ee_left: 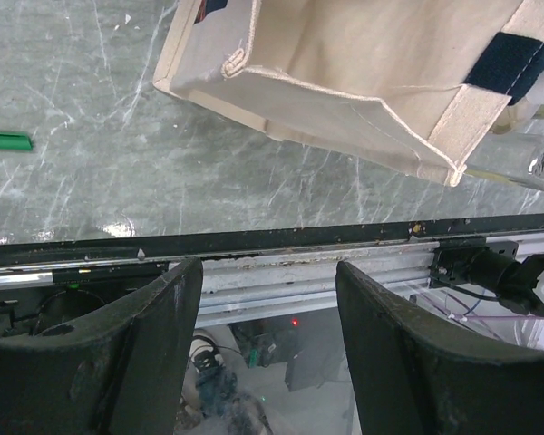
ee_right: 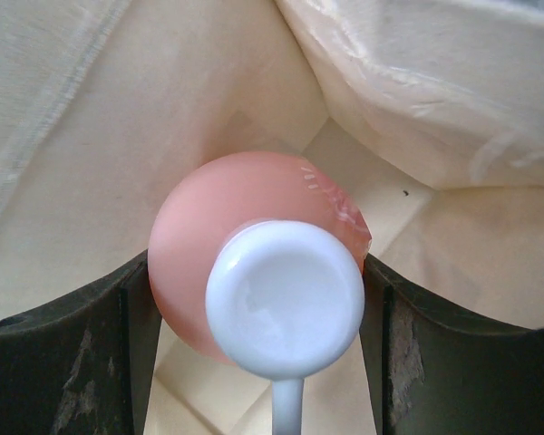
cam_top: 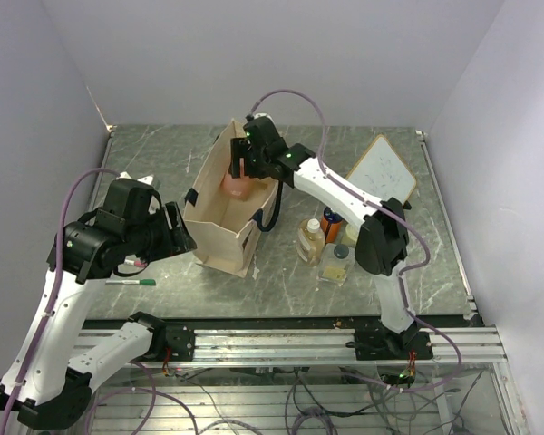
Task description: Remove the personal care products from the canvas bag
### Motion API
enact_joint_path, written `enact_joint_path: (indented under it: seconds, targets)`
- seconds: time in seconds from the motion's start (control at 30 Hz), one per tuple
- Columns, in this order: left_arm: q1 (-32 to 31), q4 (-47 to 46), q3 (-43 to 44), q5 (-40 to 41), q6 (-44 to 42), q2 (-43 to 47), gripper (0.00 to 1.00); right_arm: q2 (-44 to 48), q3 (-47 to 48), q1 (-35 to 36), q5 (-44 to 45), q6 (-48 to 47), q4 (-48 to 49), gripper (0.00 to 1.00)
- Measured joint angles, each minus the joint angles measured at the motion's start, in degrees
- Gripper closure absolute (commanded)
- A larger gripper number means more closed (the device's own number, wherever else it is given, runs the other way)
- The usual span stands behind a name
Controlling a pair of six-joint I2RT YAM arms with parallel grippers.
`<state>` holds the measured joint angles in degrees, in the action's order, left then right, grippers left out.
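Note:
The beige canvas bag (cam_top: 219, 207) stands open mid-table; its side shows in the left wrist view (ee_left: 363, 63). My right gripper (cam_top: 242, 163) is at the bag's mouth, shut on the pink bottle (cam_top: 237, 185) with the white cap; the right wrist view shows the bottle (ee_right: 208, 217) squeezed between both fingers over the bag's inside (ee_right: 91, 136). The clear yellowish bottle (cam_top: 311, 240), the orange bottle (cam_top: 332, 224) and the clear squarish bottle (cam_top: 335, 263) stand right of the bag. My left gripper (cam_top: 177, 234) is open and empty, left of the bag, above the table's near edge (ee_left: 270, 272).
A green marker pen (cam_top: 131, 282) lies at the front left, also in the left wrist view (ee_left: 5, 140). A wood-framed whiteboard (cam_top: 381, 169) lies at the back right. The metal rail (cam_top: 281, 340) runs along the table's near edge.

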<state>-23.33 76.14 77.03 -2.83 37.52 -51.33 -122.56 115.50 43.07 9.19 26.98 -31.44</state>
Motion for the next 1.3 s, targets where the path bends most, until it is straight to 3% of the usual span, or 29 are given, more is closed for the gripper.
enact_joint_path:
  seconds: [0.43, 0.67, 1.0, 1.3]
  targets:
    - [0.00, -1.46, -2.10, -2.89, -0.33, 0.00, 0.29, 14.29, -4.66, -0.37, -2.47, 13.03, 4.57, 1.00]
    - [0.00, -3.10, -2.10, -4.50, -2.05, -2.34, 0.29, 21.79, -12.31, -0.81, -3.93, 15.80, 5.55, 1.00]
    - [0.00, -5.11, -2.10, -6.75, -4.85, -5.22, 0.29, 37.68, -23.21, -1.55, -7.93, 14.47, 3.21, 1.00]
    - [0.00, -6.45, -2.12, -7.98, -6.47, -7.41, 0.30, 52.02, -33.88, -1.44, -16.28, 3.78, 2.80, 1.00]
